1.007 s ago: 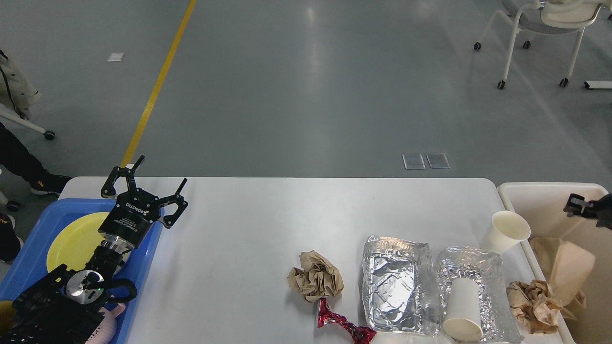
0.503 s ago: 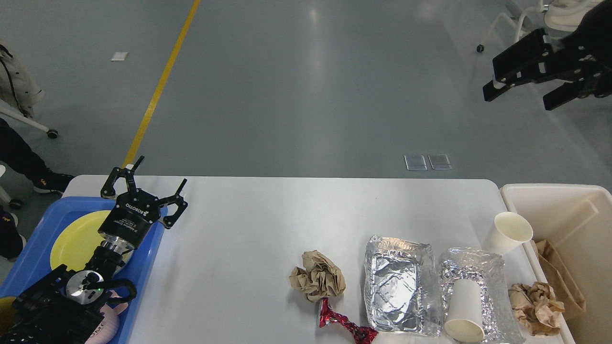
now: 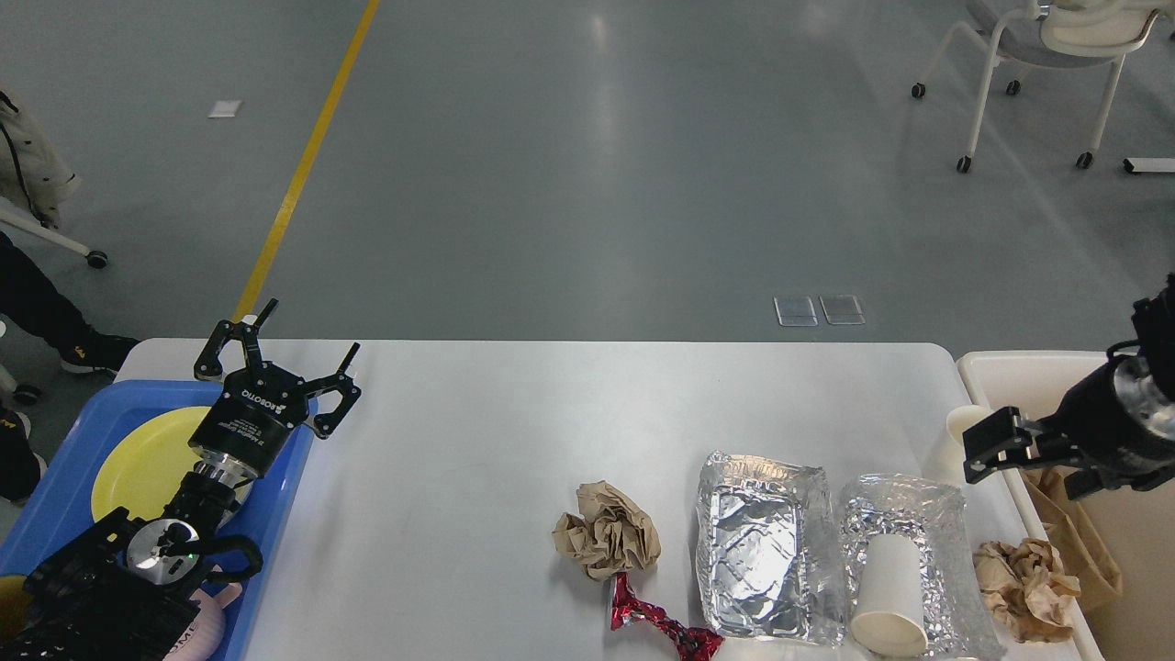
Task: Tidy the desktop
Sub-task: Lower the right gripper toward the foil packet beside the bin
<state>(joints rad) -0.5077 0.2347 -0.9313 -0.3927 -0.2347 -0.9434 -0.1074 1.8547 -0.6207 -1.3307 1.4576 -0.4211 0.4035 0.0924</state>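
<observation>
The white desktop [image 3: 514, 431] carries litter along its front right. There is a crumpled brown paper ball [image 3: 606, 531], a red foil wrapper [image 3: 656, 626], an empty foil tray [image 3: 762, 560] and a second foil tray [image 3: 927, 514] with a paper cup [image 3: 889, 597] lying in it. Another brown paper ball [image 3: 1023, 588] lies near the right edge. A second paper cup [image 3: 961, 422] stands there, mostly hidden behind my right gripper [image 3: 1023, 477], which looks open and hovers over it. My left gripper [image 3: 292, 344] is open and empty above the blue tray's right rim.
A blue tray [image 3: 55, 514] at the left holds a yellow plate [image 3: 138, 459] and a pink item [image 3: 209, 629]. A cream-white bin [image 3: 1037, 365] stands off the right edge with a brown paper bag [image 3: 1074, 542] inside. A wheeled chair [image 3: 1046, 46] stands far back right.
My right arm rose high to the upper right, then came down and left to the standing cup by the bin's edge. The left arm has not moved.
</observation>
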